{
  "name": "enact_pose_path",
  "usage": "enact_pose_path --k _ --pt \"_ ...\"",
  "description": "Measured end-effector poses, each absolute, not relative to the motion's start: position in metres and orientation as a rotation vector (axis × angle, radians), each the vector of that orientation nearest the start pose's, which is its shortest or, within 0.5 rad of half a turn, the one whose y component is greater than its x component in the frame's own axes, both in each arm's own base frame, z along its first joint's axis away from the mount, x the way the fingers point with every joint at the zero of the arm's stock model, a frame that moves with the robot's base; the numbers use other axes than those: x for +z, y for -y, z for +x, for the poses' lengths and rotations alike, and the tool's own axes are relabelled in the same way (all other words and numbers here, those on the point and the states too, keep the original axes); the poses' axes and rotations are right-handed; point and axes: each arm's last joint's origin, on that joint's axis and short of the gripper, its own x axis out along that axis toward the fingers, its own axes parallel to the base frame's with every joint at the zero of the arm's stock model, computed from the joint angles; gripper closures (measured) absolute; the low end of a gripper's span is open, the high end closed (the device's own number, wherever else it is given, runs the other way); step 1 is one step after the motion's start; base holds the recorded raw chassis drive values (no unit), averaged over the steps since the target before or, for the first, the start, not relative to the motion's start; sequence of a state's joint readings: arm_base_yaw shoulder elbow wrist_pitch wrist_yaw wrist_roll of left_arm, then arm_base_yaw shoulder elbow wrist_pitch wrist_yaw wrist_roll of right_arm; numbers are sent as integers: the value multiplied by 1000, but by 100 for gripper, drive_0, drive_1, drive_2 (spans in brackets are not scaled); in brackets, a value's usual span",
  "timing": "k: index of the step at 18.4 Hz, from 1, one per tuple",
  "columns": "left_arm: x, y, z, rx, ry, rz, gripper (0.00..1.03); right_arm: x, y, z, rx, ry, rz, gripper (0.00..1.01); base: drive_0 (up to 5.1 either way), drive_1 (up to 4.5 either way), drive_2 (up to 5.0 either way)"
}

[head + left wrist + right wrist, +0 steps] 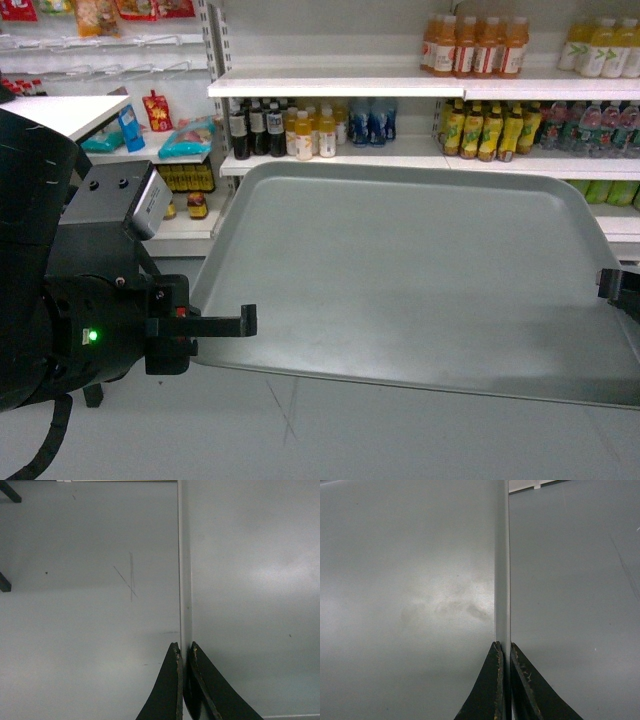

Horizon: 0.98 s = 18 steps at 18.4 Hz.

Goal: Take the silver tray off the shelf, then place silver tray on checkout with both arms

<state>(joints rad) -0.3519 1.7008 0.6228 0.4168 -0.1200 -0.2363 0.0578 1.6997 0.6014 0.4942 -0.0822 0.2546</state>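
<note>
Between the two arms, the tray (420,270) hangs level in the air, clear of the shelf (340,160) behind it and above bare floor (300,430). Left gripper (225,322) pinches its left rim, fingers (167,690) clamped either side of the lip; right gripper (503,680) clamps the opposite rim likewise (barely visible at the head view's edge). Removal looks done; carrying to the checkout remains, which is out of sight.

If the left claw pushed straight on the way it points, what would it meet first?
The silver tray itself: the left claw is already shut on its rim, pointing forward and down along it.
</note>
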Motion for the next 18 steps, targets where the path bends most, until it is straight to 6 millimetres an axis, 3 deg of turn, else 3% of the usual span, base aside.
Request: enact_pose_path --k 15,18 --pt "118 99 282 -147 -671 -73 100 120 -20 298 63 -613 254 99 -1 -431 429" --pt "118 99 282 -146 -668 -74 100 120 -20 298 64 -614 255 99 -503 243 243"
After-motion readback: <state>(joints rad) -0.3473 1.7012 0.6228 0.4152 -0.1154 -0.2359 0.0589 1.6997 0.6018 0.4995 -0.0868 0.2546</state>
